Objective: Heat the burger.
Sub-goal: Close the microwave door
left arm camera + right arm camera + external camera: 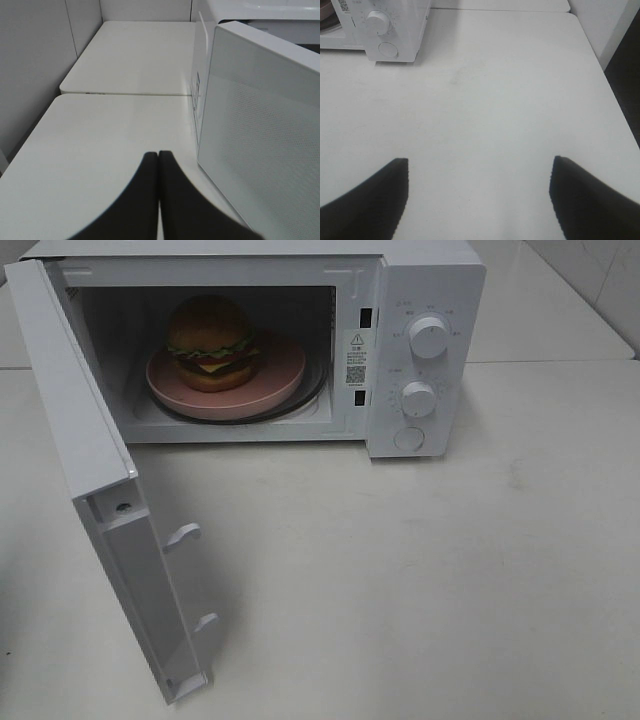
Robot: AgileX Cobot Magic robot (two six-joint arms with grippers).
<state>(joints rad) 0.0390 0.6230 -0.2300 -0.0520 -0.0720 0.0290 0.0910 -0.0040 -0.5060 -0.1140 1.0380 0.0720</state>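
The burger [211,343], with a brown bun and green and red layers, sits on a round pink plate [280,375] inside the white microwave [430,275]. The microwave door [95,480] stands wide open toward the front left. Neither gripper shows in the exterior high view. My left gripper [158,154] is shut and empty, close beside the outer face of the open door [260,125]. My right gripper [479,162] is open and empty over bare table, well back from the microwave's control panel [390,25].
The microwave has two knobs [428,337] and a round button [408,438] on its right panel. The white table [420,580] spreads in front. A second table [135,55] lies beyond a seam. A grey wall [30,75] borders the left side.
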